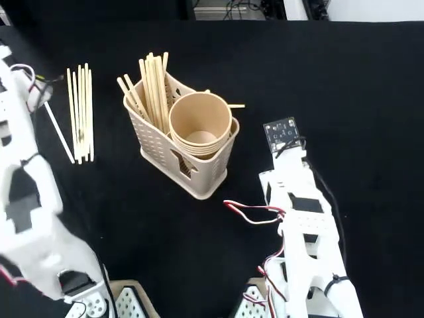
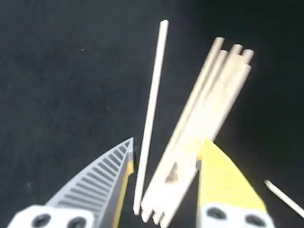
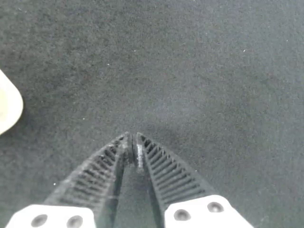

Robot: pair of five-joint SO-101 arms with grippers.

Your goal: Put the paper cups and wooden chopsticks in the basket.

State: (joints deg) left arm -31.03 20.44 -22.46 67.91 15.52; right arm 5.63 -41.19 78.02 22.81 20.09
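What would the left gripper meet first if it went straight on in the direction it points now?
Probably the bundle of wooden chopsticks, with a single chopstick beside it: both lie on the black table below the open jaws of the left gripper. Whether it touches them is unclear.

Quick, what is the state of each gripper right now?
Left gripper: open near the wooden chopsticks, not gripping them.
Right gripper: shut, holding nothing.

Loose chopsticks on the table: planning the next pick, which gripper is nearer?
Left. The left gripper is open near the loose chopsticks; the right gripper rests shut beyond the basket.
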